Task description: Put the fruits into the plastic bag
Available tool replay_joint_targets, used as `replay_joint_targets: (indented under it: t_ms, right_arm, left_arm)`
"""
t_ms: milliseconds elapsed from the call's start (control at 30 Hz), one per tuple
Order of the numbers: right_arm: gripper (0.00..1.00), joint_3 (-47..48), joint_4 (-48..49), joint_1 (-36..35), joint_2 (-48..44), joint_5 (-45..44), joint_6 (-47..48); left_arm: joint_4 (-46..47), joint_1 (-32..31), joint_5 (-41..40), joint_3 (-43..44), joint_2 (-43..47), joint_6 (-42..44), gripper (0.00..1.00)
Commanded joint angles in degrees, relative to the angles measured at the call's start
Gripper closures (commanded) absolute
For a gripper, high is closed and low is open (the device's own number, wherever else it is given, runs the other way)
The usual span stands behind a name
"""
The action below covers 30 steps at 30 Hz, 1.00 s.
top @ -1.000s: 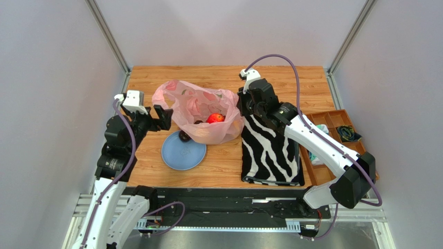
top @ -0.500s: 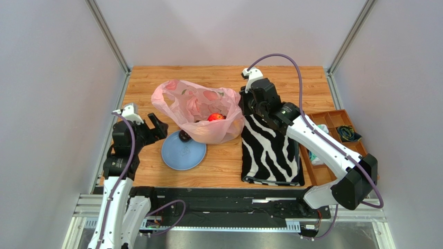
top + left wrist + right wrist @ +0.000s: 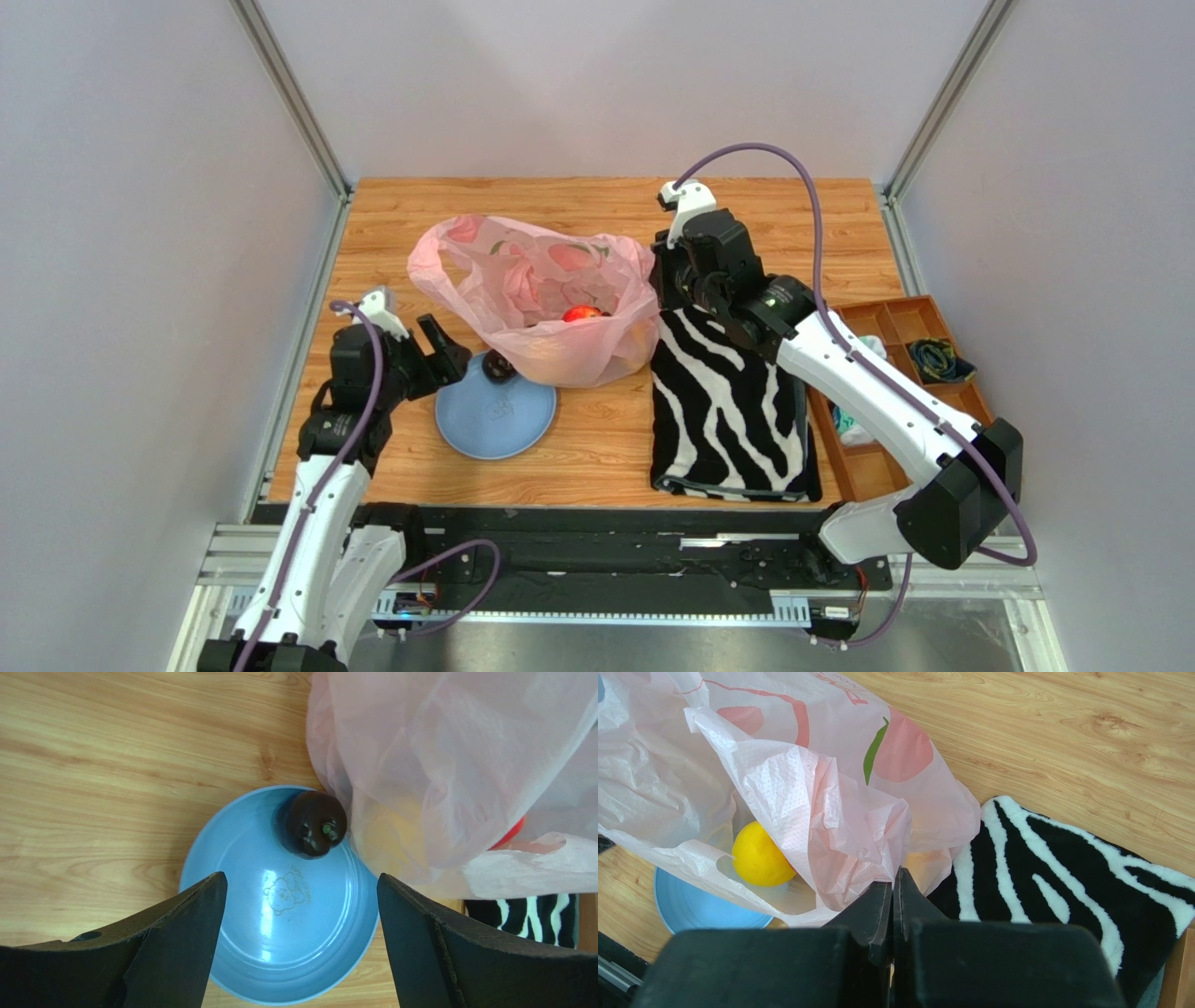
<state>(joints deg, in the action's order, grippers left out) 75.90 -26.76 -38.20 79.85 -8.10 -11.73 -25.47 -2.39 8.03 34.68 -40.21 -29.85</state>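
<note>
The pink plastic bag [image 3: 540, 301] printed with peaches stands on the table with its mouth open upward. A red apple [image 3: 581, 315] and a yellow citrus [image 3: 760, 857] sit inside it. A small dark plum-like fruit [image 3: 313, 823] rests on the far rim of the blue plate [image 3: 281, 952], touching the bag [image 3: 449, 763]; it also shows in the top view [image 3: 497, 367]. My left gripper [image 3: 300, 896] is open and empty by the plate's far left edge. My right gripper [image 3: 893, 878] is shut on the bag's right edge [image 3: 836, 833] and holds it up [image 3: 659, 287].
A zebra-striped cloth [image 3: 730, 406] lies right of the bag, under my right arm. An orange compartment tray [image 3: 898, 378] with small items sits at the table's right edge. The blue plate [image 3: 494, 409] lies partly under the bag.
My left gripper has swung down and toward the plate, and now hovers open beside it. The bag's left edge has hardly moved. The right gripper barely moved.
</note>
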Motion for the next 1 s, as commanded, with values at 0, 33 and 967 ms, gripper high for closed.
replay_joint_targets:
  t_ms: [0,33,967]
  right_arm:
    - [1.0,0.65,1.63,0.23,-2.25,-0.25,0.39]
    - [1.0,0.57,1.63,0.31,-2.16,-0.08,0.48]
    - [1.0,-0.05,0.4,0.49,-3.3,-0.69,0.21]
  left_arm:
    - [6.73,-4.46,-1.18,-2.41,-3.11,-3.1,0.13]
    - [7.8,-4.9,-1.09,-2.77,-4.08,-3.46,0.14]
    - [29.6,-6.66,4.89,-3.92,-32.03,-6.37,0.23]
